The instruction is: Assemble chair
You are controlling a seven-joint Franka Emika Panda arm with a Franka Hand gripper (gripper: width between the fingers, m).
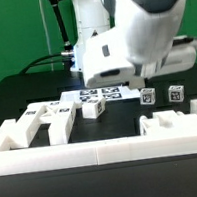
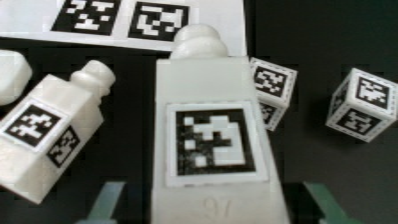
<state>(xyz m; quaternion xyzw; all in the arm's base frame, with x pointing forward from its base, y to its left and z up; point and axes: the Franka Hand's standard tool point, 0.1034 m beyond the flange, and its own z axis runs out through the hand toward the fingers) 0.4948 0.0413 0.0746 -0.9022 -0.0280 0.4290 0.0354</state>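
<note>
Chair parts on black table, green backdrop

The chair lies unassembled as scattered white tagged pieces, one long leg held in the gripper, tag upward.

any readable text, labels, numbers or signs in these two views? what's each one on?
A faint molded number, looks like 97, on the long chair piece in the wrist view; no word or brand is readable in either view.
Signs: black-and-white square tags, coded patterns and not text, on the marker board, the long chair piece, the piece beside it, one small block and a second small block.
Exterior view: tags too small to make out.
</note>
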